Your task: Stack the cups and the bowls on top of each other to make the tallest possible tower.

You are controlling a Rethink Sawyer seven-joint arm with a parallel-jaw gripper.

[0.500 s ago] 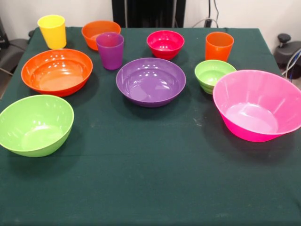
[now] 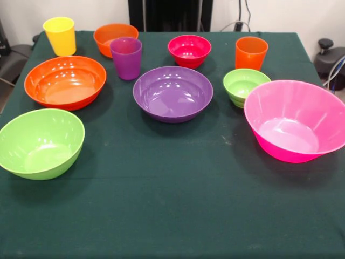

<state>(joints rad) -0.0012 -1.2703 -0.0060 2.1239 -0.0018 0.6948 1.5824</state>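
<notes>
No gripper is seen, so its state cannot be told and places cannot be set against it; nothing is stacked; the red bowl (image 2: 189, 50) sits alone, and the small orange bowl is crowded by the purple cup (image 2: 126, 57), which could be toppled.

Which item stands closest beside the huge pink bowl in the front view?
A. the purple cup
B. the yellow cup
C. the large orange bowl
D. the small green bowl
D: the small green bowl sits right at the upper-left rim of the huge pink bowl, while the yellow cup, large orange bowl and purple cup all stand well across the table from it.
</notes>
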